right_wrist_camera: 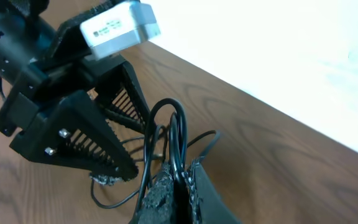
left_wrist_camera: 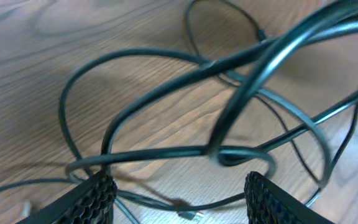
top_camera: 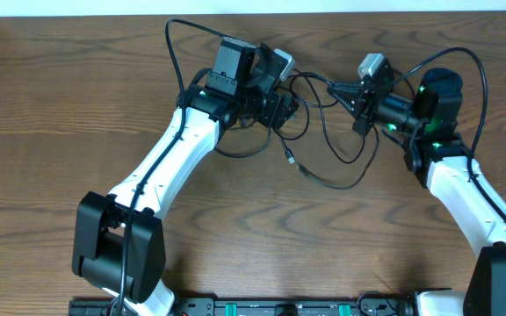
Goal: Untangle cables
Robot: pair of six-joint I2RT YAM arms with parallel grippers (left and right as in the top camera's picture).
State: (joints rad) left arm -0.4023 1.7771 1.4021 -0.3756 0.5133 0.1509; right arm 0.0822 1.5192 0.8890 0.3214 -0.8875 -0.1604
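The cables (top_camera: 335,185) are thin black cords looped together on the wooden table between the two arms. A small plug (top_camera: 290,160) lies at the near side of the loops. My left gripper (top_camera: 290,107) hangs over the left part of the tangle, open. In the left wrist view its fingers (left_wrist_camera: 98,196) stand wide apart with the plug (left_wrist_camera: 188,214) and a slack strand on the table between them. One taut strand (left_wrist_camera: 272,46) crosses above the flat loops. My right gripper (top_camera: 332,86) is shut on a black cable (right_wrist_camera: 180,140) that rises from between its fingertips (right_wrist_camera: 180,177).
Both arms carry thicker black wires of their own, arching over the far part of the table (top_camera: 60,105). The left gripper's body (right_wrist_camera: 73,130) sits close to the left of the right gripper. The table's far edge meets a white wall (right_wrist_camera: 278,50).
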